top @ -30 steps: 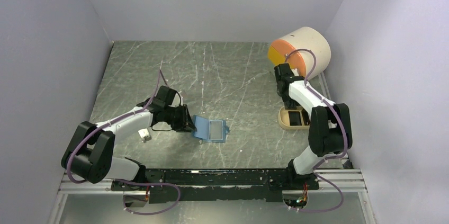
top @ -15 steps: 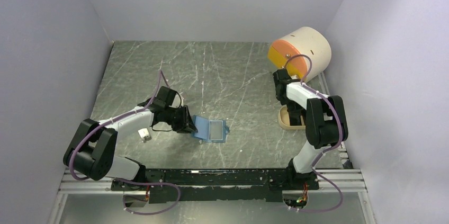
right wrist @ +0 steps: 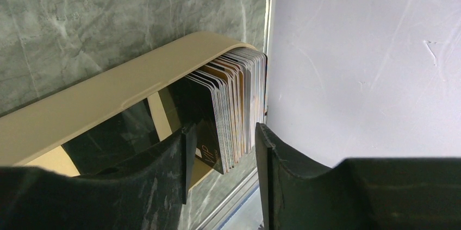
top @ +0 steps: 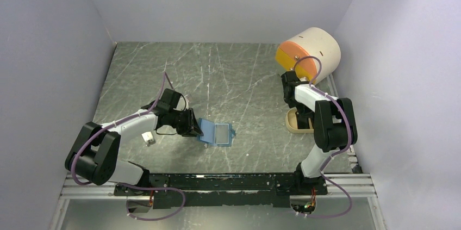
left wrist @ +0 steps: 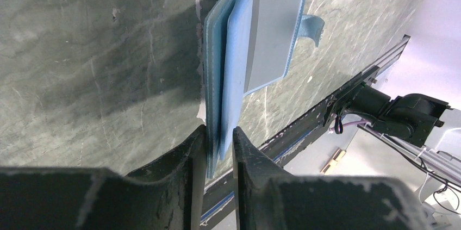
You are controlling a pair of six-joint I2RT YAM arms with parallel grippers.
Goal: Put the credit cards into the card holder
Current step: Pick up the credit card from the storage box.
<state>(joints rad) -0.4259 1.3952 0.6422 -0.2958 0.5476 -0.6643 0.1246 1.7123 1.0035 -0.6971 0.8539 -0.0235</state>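
Thin plastic credit cards (right wrist: 235, 105), edge-up in the tan rounded tray (right wrist: 103, 107), are being straddled at twelve o'clock by the spread right pincer (right wrist: 223, 132), while the blue folding card holder (top: 216, 134) is being pinched at nine o'clock by the left pincer (left wrist: 219, 137).

You have a dark green, white-veined table (top: 228, 78) enclosed by pale lavender walls (top: 217, 1). In its far right corner sits a cream drum (top: 318, 48), orange-yellow drawer face turned toward the table's middle. Nearer along your right edge lies a shallow tan tray (top: 292, 124) with a rounded rim, partly hidden. A small white clip-like piece (top: 148, 138) rests toward the near left corner. An aluminium rail (top: 359, 185) runs along the near edge.
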